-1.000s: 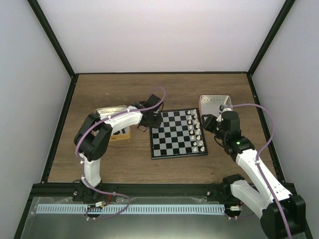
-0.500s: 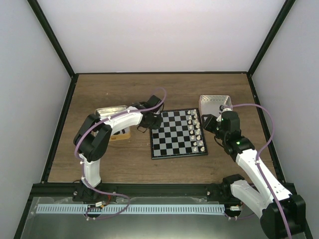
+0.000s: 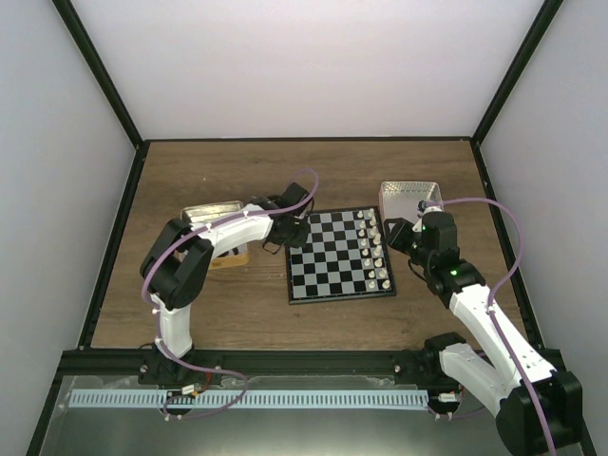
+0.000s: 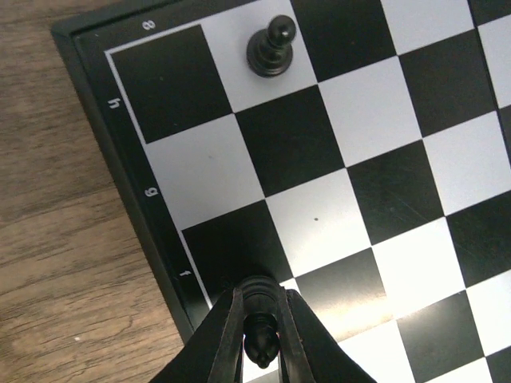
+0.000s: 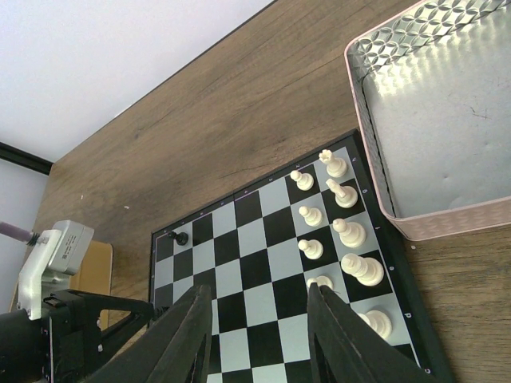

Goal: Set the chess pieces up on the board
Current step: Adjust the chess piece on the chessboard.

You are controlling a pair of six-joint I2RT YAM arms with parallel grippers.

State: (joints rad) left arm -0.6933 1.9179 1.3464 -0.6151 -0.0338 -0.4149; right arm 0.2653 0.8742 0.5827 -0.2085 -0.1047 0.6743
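- Pinching a black chess piece (image 4: 260, 339), my left end effector (image 4: 261, 307) hangs over the board (image 4: 319, 159) near its edge.
- My right end effector (image 5: 259, 295) is spread, gripping nothing.

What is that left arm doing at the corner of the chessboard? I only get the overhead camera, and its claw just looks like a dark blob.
Observer: Its wrist camera shows the left gripper shut on a small black chess piece, near the lettered edge of the board.
Operator: Are any black pieces standing there already?
Observer: One. A black pawn stands upright on the white square beside the corner square.
Operator: And the right arm's claw?
Observer: Its own camera shows the right gripper open with nothing in it, hovering above the board.
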